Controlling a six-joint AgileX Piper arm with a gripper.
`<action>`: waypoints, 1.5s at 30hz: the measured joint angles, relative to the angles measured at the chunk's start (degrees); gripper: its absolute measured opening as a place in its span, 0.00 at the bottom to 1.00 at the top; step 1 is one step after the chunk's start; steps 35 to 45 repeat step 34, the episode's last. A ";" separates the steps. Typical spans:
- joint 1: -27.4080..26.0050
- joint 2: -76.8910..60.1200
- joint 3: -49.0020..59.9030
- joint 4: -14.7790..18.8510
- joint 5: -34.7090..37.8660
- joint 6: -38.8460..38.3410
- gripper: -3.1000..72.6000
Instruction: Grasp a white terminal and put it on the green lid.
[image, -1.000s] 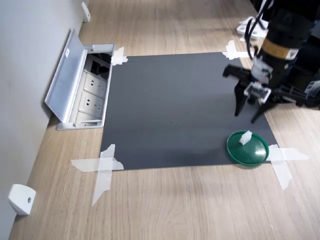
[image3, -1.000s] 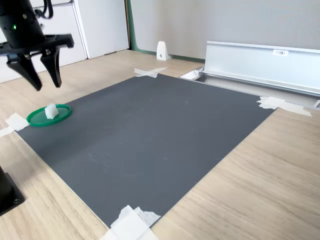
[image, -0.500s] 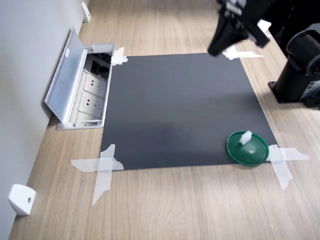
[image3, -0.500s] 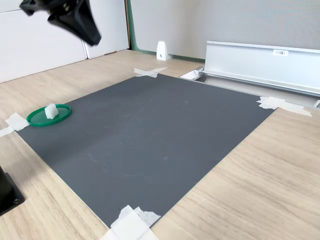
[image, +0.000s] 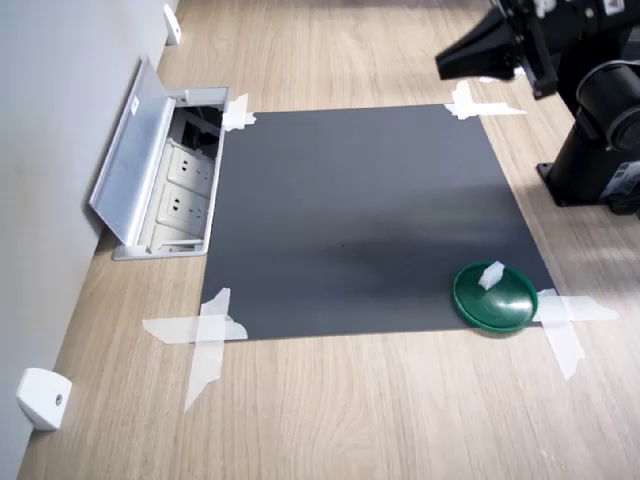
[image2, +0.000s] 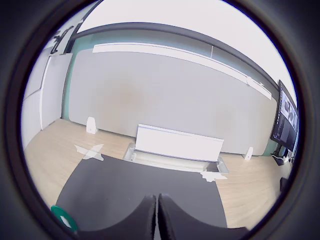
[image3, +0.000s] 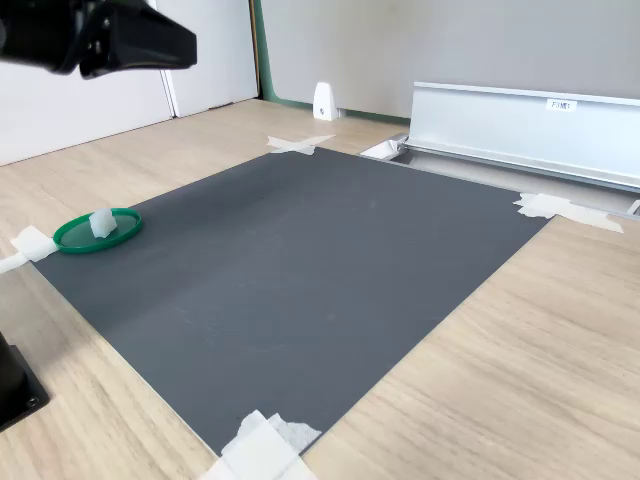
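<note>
The green lid (image: 503, 305) lies on the black mat's corner at the first exterior view's lower right, with the white terminal (image: 491, 275) resting on top of it, free of any grip. In the second exterior view the green lid (image3: 75, 238) and white terminal (image3: 101, 224) are at the left. My gripper (image: 445, 68) is raised high and level, far from the lid, and points over the mat. It also shows at the second exterior view's top left (image3: 190, 47). In the wrist view its fingers (image2: 147, 217) press together with nothing between them, and the lid's edge (image2: 64, 218) peeks in.
The black mat (image: 350, 210) is taped to a wooden table top. An open table-top socket box (image: 165, 175) with a raised metal lid sits along the wall. A white wedge (image: 40, 398) lies near the wall. The arm's base (image: 595, 165) stands beside the mat.
One second ago the gripper hung open just above the lid. It has since lifted away, swung up to level and shut. The terminal stays on the lid.
</note>
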 joint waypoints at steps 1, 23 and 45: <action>0.00 -1.89 1.04 0.27 -0.19 0.00 0.03; -0.05 -14.56 10.51 0.92 4.68 0.14 0.03; -0.05 -14.56 10.51 0.97 4.68 0.14 0.03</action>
